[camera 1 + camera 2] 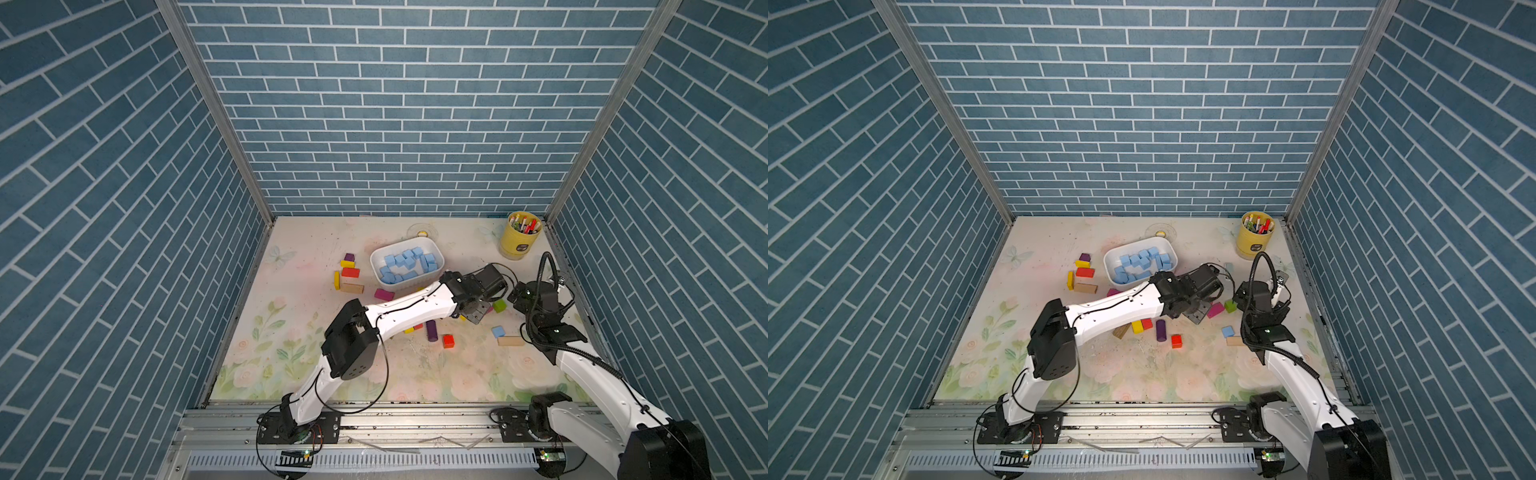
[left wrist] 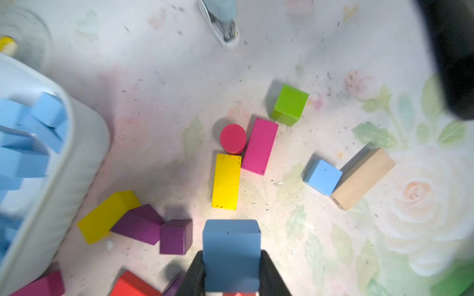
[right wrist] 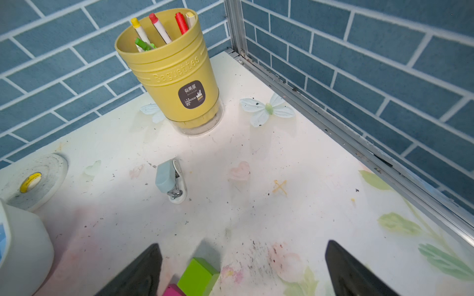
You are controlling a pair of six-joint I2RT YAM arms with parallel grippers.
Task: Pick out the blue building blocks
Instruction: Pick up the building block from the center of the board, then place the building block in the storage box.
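Brick walls (image 1: 415, 124), floral tabletop (image 1: 415, 374) perhaps gritty, left end effector (image 2: 232, 258) gripping blue block (image 2: 231, 246), right end effector (image 3: 242, 244) wide

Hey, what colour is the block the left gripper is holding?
The block is light blue, clearest in the left wrist view.

Top views: your stereo pair, high over front rail (image 1: 415, 419), facing down and forward, whole table (image 1: 270, 332) in both. Left wrist: close, seemingly straight down past blue block (image 2: 231, 253); bin (image 2: 84, 153) blurred at edge. Right wrist: low, facing corner cup (image 3: 169, 71). Wrist views share green block (image 2: 289, 105).
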